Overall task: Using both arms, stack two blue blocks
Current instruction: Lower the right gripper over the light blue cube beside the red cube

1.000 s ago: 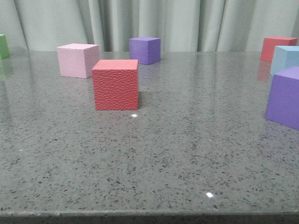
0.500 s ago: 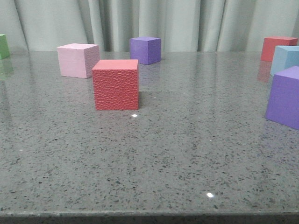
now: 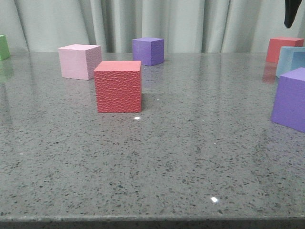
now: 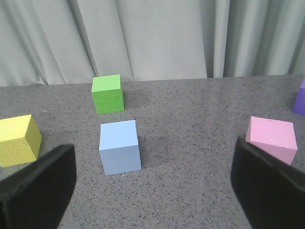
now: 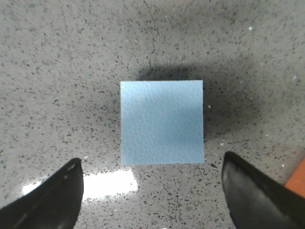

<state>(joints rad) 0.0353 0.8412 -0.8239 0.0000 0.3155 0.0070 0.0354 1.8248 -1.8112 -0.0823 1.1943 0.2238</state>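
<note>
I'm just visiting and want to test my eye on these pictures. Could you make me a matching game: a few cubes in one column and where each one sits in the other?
Things:
1. red cube
2. green cube
3. blue block
4. pink cube

Places:
A. directly beneath the open right gripper
B. just behind the other blue block, left wrist view
C. nearest cube, front view's left half
D. behind the red cube, to its left

Pairs: 1-C, 2-B, 3-A, 4-D

Right tool [image 3: 290, 14] newly visible (top corner)
</note>
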